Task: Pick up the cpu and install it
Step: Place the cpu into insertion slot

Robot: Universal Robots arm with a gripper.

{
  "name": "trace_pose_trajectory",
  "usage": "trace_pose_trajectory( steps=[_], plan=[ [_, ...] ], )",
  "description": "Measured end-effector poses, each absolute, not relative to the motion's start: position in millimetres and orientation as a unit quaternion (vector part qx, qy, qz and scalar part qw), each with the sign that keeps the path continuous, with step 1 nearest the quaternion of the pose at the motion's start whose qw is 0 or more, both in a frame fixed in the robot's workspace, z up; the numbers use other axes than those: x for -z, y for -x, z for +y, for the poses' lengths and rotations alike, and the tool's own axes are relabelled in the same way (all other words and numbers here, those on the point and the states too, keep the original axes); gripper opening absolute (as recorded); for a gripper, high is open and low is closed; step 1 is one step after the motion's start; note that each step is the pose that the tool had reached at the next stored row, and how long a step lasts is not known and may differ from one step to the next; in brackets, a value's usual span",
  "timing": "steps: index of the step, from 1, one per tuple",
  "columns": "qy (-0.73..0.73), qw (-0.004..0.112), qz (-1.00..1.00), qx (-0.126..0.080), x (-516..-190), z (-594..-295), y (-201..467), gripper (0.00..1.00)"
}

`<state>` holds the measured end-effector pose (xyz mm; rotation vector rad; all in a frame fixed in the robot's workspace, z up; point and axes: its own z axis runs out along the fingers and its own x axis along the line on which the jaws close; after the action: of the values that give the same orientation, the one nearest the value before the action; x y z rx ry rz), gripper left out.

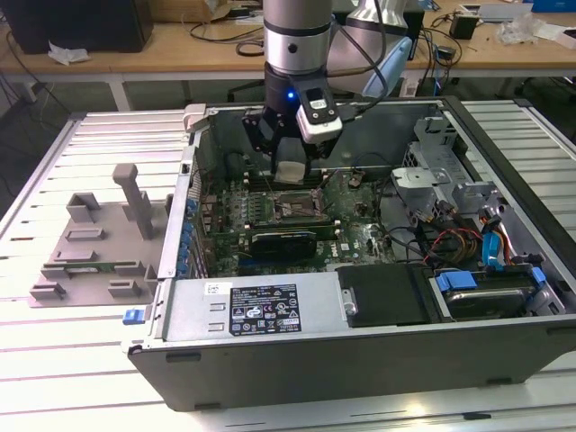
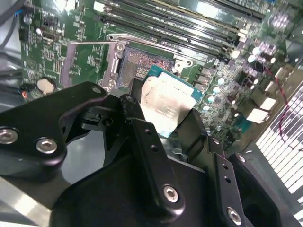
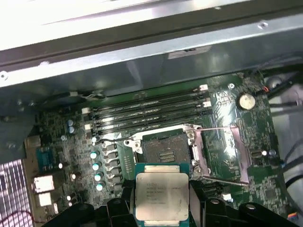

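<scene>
The gripper (image 3: 162,210) is gripping the cpu (image 3: 162,195) by two opposite edges. Its jaws are standing only as wide apart as the chip, with the silvery lid facing the wrist cameras. The cpu is hanging inside the computer case (image 1: 504,351), clear above the socket (image 3: 166,149). The socket is lying open just ahead of the jaws, its hinged frame (image 3: 222,151) swung aside. Beyond it the memory slots (image 3: 151,111) are running crosswise, and past them the case wall (image 3: 142,52) is closing off the room. Small print is showing on the lid in the first wrist view; in the second wrist view the cpu (image 2: 165,101) is glaring pale. The exterior view is showing a white label (image 1: 263,309) on the power supply (image 1: 189,315), a long black card (image 1: 283,241) lying below the jaws beside the socket, and a grey fixture (image 1: 94,238) sitting just outside the case.
</scene>
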<state>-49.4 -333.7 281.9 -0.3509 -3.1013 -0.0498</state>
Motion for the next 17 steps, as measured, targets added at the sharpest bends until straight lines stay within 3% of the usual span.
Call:
trace_pose_trajectory(
  steps=[17],
  plan=[
    [0.33,0.006,-0.944,0.018,-281.4,-333.7,49.4,0.55]
  ],
)
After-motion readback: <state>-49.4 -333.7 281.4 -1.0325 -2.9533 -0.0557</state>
